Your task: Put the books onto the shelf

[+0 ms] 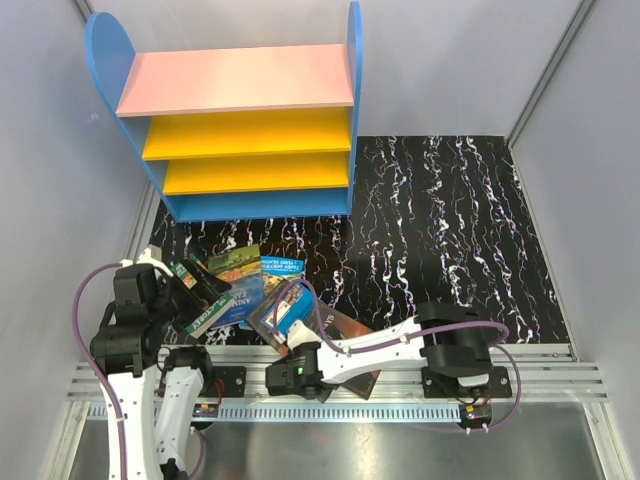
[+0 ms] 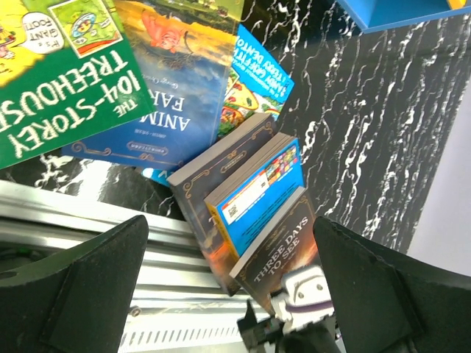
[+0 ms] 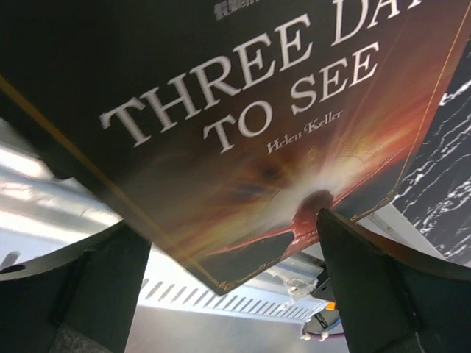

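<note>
Both jaws apart, nothing held. Books [image 1: 262, 295] heaped on the desk [image 1: 450, 230] near them; shelf [image 1: 240, 130] well beyond. Your right gripper [image 1: 295, 345] crowds the "Three Days to See" book [image 3: 243, 118]: closing skewed could shove the overlapping pile.

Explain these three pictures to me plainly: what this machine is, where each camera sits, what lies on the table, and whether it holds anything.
Two robot arms are bolted at the table's near edge. The overhead view shows both, plus the shelf at the back, its boards bare. The other two views come from cameras on each wrist. The books lie in a loose pile on the black marbled table, including a green one and a dark one titled Three Days to See. The left hand is open above the pile; the right hand is open close over the dark book. Neither holds anything.
</note>
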Controlling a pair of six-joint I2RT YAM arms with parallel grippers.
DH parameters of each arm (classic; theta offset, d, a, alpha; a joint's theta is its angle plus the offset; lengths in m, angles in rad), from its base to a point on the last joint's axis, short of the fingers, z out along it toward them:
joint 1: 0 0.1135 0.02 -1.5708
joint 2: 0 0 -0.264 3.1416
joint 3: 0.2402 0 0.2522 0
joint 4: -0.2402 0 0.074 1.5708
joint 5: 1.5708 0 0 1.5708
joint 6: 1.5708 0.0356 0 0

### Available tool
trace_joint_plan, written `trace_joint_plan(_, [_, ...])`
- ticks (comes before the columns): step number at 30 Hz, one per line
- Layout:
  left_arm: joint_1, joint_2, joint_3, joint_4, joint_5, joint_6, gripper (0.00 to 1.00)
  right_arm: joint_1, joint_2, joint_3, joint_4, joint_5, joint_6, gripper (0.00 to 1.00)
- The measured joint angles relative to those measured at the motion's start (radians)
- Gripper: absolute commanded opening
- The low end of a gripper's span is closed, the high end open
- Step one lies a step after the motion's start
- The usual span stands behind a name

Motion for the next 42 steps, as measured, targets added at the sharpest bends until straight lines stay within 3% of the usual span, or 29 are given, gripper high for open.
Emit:
trace_joint_plan(5, [0.000,0.000,0.006,-0.032,-0.009,0.010,0.99,0.000,0.055,0.000,-0.021,0.054,0.011,1.00])
trace_joint_plan(7, [0.000,0.000,0.008,-0.038,-0.010,0.013,0.99,0.000,0.064,0.004,-0.029,0.063,0.013,0.94])
trace_joint_plan(8, [0.000,0.000,0.012,-0.045,-0.011,0.014,0.99,0.003,0.065,0.004,-0.030,0.069,0.015,0.79])
trace_joint_plan(10, [0.000,0.000,0.030,-0.061,-0.014,0.020,0.99,0.009,0.066,0.003,-0.025,0.080,0.019,0.61])
trace_joint_plan(12, [0.000,0.000,0.048,-0.072,-0.018,0.025,0.99,0.010,0.066,-0.002,-0.030,0.095,0.027,0.35])
trace_joint_plan(18, [0.000,0.000,0.064,-0.078,-0.026,0.029,0.99,0.007,0.026,-0.026,-0.114,0.152,0.053,0.00])
trace_joint_plan(29, [0.000,0.000,0.045,-0.066,-0.027,0.027,0.99,0.006,-0.090,0.000,-0.211,0.166,0.138,0.00])
trace_joint_plan(36, [0.000,0.000,0.045,-0.047,-0.026,0.013,0.99,-0.013,-0.170,0.473,-0.218,0.285,0.068,0.00])
trace_joint_plan(39, [0.000,0.000,0.045,-0.040,-0.026,0.010,0.99,-0.044,-0.181,0.729,-0.199,0.371,-0.066,0.00])
trace_joint_plan(42, [0.000,0.000,0.046,-0.027,-0.024,0.010,0.99,-0.079,-0.204,0.884,-0.175,0.509,-0.310,0.00])
